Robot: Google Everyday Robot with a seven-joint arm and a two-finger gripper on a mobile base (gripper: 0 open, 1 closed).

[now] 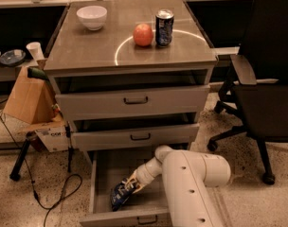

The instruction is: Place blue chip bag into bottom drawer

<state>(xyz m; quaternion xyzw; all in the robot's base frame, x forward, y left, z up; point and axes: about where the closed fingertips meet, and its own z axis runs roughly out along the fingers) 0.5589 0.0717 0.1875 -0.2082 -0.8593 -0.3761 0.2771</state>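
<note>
Chip bag (pixel 119 195), the blue one, is already inside the bottom drawer (pixel 93 183), low toward the front left of the tray and, as far as I can judge, resting on or just above the floor. Its long axis runs on a slant, lower end toward the front left and upper end toward the back right, and that upper end meets the gripper (pixel 133 183). So the chip bag lies down and to the left of the gripper, touching it at the tip. I cannot tell whether the grip is clamped on it or let go. My reading is that the placing is nearly done and what remains is a release and a pull-out up and to the right. The white arm (pixel 191 188) reaches in from the right front corner and covers that side of the tray. Directly above, the middle drawer (pixel 139 136) stands a little way out over the back of the tray, so I would watch the wrist there on the way out. Further off, the top drawer (pixel 134 100) is ajar too, and the tabletop (pixel 87 51) carries a bowl (pixel 92 17), an apple (pixel 143 34) and a soda can (pixel 164 27), all well clear. A black chair (pixel 267 93) stands to the right, a paper bag (pixel 28 98) to the left.
</note>
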